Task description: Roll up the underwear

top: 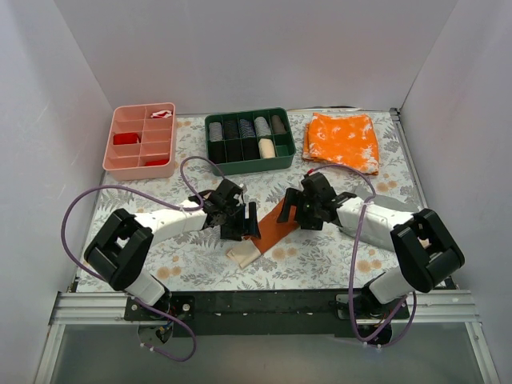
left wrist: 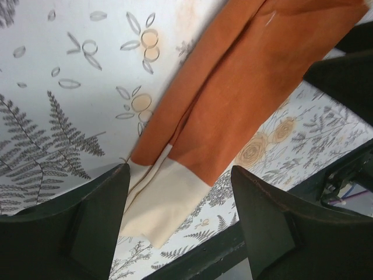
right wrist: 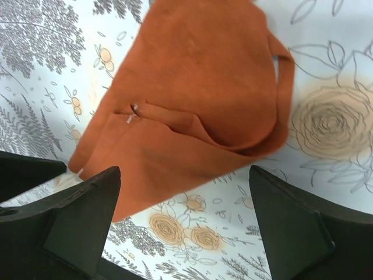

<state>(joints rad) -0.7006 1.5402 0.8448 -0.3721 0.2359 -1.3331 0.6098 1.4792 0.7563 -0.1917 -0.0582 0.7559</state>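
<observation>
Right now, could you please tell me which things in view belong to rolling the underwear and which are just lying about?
For the job: underwear; left pincer and right pincer, both open.
Lying about: pink tray; green tray; speckled orange cloth.

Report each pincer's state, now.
Left pincer: open, empty, over the cream end of the underwear.
Right pincer: open, empty, over its orange end.
</observation>
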